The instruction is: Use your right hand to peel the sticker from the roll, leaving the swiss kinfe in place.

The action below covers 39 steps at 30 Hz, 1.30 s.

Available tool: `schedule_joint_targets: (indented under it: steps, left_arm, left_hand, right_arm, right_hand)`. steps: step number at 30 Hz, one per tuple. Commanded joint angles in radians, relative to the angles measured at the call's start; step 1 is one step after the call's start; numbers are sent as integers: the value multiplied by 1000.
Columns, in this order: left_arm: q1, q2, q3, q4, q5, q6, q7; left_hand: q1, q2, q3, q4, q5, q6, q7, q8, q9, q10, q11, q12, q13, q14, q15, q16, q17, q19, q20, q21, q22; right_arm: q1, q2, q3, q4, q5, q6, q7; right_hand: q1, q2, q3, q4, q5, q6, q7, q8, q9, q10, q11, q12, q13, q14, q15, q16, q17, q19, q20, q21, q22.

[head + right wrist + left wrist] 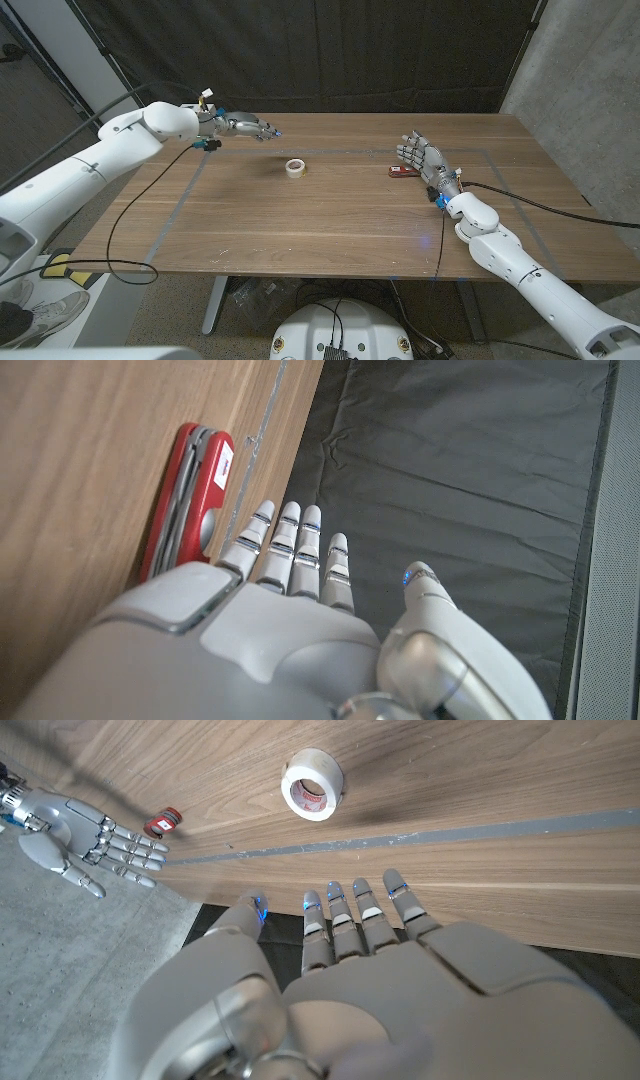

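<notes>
A small white sticker roll [295, 167] stands on the wooden table [330, 220] near its middle; the left wrist view shows the roll [314, 785] too. A red swiss knife [401, 170] lies right of the roll, just beside my right hand [420, 158], whose fingers are straight and apart with nothing in them. The right wrist view shows the knife [190, 495] on the wood past my right hand [280, 610]. My left hand [245, 127] hovers open above the table's far left part, a short way from the roll, and my left hand [380, 980] holds nothing.
Grey tape lines [175, 210] mark a rectangle on the table. A dark curtain [300, 50] hangs behind the far edge. A black cable [125, 240] trails from the left arm over the left side, another cable [540, 200] from the right arm.
</notes>
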Motion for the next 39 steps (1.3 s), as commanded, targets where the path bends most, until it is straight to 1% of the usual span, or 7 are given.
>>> schedule_joint_targets:
  steps: [1,8,13,16,22,35,39]
  left_arm:
    - [-96,-19,80,-8,177,32,-67]
    - [-145,-32,136,-48,353,36,-94]
    - [-184,-74,152,-16,376,-19,-130]
    - [-202,-93,167,-11,411,-45,-139]
    - [-222,-109,200,-28,555,-75,-115]
    - [-212,-121,197,-40,670,-151,-88]
    - [-204,-107,198,-64,741,-188,-59]
  left_hand:
    - [26,-4,16,-11,4,19,6,8,3,13,-2,5,-1,12,-2,3,-2,15,3,8,3]
    - [55,-10,29,-27,2,18,-3,-5,4,-23,-17,-23,-1,-61,-6,-33,-1,0,-17,-2,2]
    - [60,-9,32,-26,2,20,-3,-8,5,-2,-19,-19,0,-34,-9,-23,2,4,-13,-2,2]
    - [67,-12,34,-31,3,28,-12,-7,5,-1,-24,-21,0,-30,-12,-23,0,6,-15,-2,2]
    - [107,-45,37,-69,4,53,-31,-6,5,-4,-46,-32,-1,-67,-30,-45,-5,-30,-29,-21,0]
    - [182,-102,27,-118,11,77,-64,-13,6,-49,-71,-60,0,-202,-8,-70,-11,-76,-41,-48,1]
    - [211,-143,6,-118,18,50,-116,-29,7,-106,-74,-75,1,-271,15,-68,-9,-110,-35,-69,1]
  right_arm:
    - [-14,8,8,-2,-10,17,-29]
    - [-13,7,15,-12,6,-5,-35]
    - [5,43,9,19,12,18,-34]
    - [13,40,4,21,9,18,-21]
    - [0,33,16,-3,-10,22,-62]
    - [-4,37,19,11,-4,31,-58]
    - [-9,36,21,6,-5,31,-64]
  right_hand:
    - [-12,1,9,-1,9,10,1,7,4,11,-4,4,4,14,-5,8,2,7,7,1,2]
    - [-13,1,10,-1,9,13,1,6,4,14,-2,4,4,15,-5,7,2,8,8,1,2]
    - [-14,2,11,0,9,20,4,7,5,17,0,4,4,18,-6,7,2,10,7,2,2]
    - [-15,2,12,0,9,24,5,7,5,21,0,5,4,22,-7,8,2,12,7,2,2]
    - [-16,2,13,1,9,26,5,7,5,22,0,5,4,23,-6,7,3,13,6,3,3]
    - [-19,1,13,2,9,29,4,5,5,24,1,4,4,27,-8,7,3,16,5,4,3]
    - [-20,1,14,2,8,30,5,4,5,24,0,4,4,28,-8,7,3,17,5,5,3]
